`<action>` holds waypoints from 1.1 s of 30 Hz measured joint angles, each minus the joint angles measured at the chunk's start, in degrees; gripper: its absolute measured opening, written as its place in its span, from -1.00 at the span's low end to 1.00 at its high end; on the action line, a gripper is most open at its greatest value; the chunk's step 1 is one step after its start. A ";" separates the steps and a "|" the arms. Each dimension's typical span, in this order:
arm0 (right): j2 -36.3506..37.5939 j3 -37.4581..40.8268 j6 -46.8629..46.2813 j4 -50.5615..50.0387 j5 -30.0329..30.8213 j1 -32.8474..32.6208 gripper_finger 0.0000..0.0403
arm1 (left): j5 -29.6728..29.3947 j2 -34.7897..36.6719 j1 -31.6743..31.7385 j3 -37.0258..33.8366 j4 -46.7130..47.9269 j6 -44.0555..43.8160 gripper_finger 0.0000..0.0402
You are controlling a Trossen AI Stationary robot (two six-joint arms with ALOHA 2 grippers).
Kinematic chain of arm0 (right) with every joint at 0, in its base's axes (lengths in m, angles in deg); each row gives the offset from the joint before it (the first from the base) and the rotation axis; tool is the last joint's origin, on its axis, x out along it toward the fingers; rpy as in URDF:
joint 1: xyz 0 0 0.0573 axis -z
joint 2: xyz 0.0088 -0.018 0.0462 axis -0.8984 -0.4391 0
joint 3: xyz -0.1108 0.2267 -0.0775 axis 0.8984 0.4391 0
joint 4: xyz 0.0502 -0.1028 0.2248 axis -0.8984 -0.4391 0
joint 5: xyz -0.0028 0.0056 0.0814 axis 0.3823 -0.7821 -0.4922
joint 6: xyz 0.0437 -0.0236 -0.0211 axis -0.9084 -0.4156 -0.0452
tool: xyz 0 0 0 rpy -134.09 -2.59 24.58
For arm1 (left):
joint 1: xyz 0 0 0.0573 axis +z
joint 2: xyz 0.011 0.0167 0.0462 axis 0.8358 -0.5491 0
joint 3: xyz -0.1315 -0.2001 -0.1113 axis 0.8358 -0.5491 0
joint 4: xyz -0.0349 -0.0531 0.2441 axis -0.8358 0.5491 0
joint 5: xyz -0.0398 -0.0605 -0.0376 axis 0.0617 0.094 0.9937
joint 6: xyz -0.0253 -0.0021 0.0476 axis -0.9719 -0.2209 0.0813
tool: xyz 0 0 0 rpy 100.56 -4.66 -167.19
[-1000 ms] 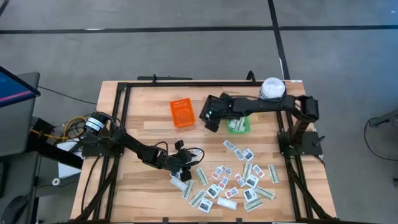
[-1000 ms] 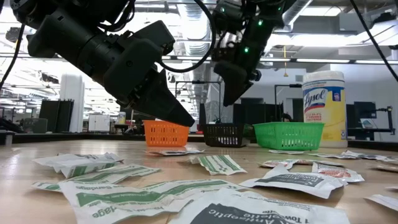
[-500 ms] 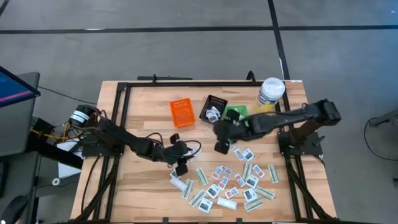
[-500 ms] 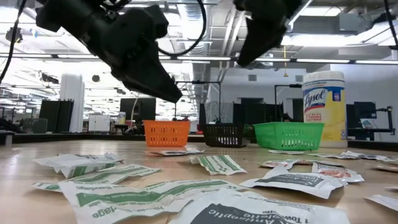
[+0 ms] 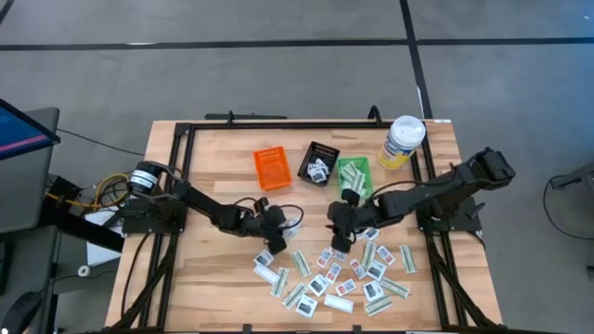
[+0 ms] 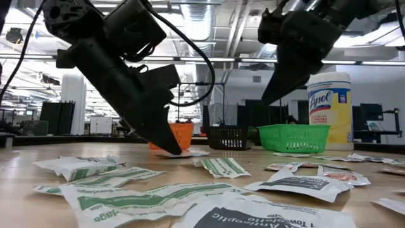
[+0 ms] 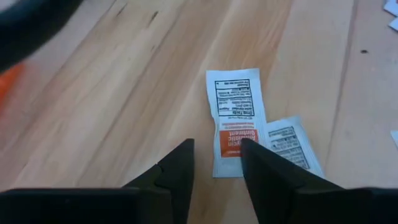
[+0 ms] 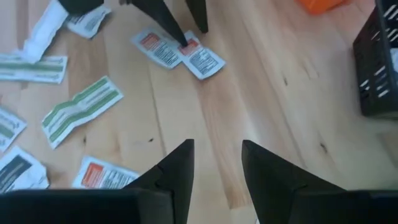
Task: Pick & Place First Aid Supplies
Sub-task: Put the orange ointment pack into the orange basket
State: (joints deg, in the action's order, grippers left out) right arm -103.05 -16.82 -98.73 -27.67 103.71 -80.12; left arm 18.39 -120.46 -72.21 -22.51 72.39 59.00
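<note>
Moved: right gripper [image 5: 340, 243] has swung away from the bins and now hangs over the far edge of the packet scatter; left gripper [image 5: 276, 243] has dropped back down to the wood after lifting half a second ago.
Left gripper: fingers spread a little, nothing between them, tips just above a white packet with orange print [image 7: 234, 119]; a second white packet [image 7: 287, 144] lies overlapped beside it.
Right gripper: fingers parted, empty, held above bare table [image 5: 204, 167]; its wrist view sees the left gripper's tips at that same pair of packets.
First aid supplies [image 5: 345, 269]: most lie loose on the front half of the table, white squarish ones mixed with green-striped strips [image 8: 82, 107].
Orange bin [image 5: 272, 168]: empty.
Black bin [image 5: 320, 162]: a few white packets inside.
Green bin [image 5: 354, 176]: green strips inside.
Yellow canister [image 5: 403, 141]: upright behind the green bin, near the table's far right corner.
</note>
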 joint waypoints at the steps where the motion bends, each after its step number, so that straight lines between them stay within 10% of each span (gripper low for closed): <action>1: 0.00 0.00 0.00 0.33 -0.02 0.23 -0.37 | -0.04 -0.07 0.18 0.04 -0.04 0.03 -0.38; 10: -1.46 0.01 0.17 7.70 -0.11 2.52 -0.37 | -0.63 -0.08 0.64 0.04 0.60 0.63 -0.95; 33: -20.24 -1.60 -3.19 29.68 -14.01 11.14 -0.40 | -7.10 1.43 -1.81 -0.13 -2.16 7.13 -0.98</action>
State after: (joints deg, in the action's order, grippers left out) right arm -123.29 -18.41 -101.93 2.00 89.71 -68.98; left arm 11.30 -119.03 -74.02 -22.64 70.23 66.13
